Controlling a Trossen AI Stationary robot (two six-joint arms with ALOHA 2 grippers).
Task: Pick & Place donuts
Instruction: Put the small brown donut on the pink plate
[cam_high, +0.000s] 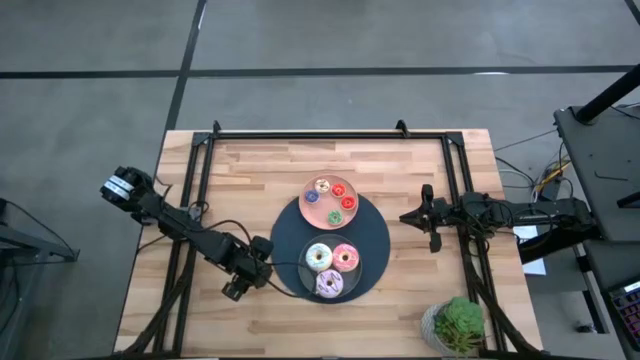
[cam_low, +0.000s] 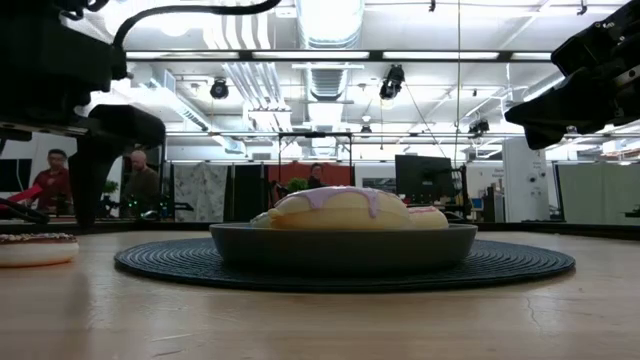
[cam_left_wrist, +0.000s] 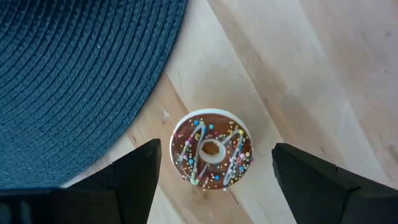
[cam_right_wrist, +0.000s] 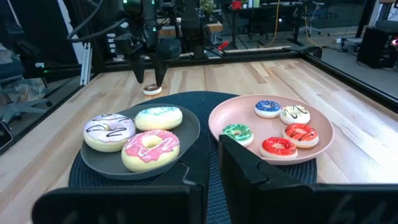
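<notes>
The left gripper is being held, fingers spread wide, over a small chocolate sprinkled donut lying on bare wood just off the dark mat, lower left of centre in the high view. Nothing is being gripped. Three large donuts are being carried on the grey plate, five tiny ones on the pink plate. The right gripper is being kept at right, fingers pressed nearly together.

The left hand hung low with fingers spread wide; the right hand waited apart, seemingly nearly closed.
</notes>
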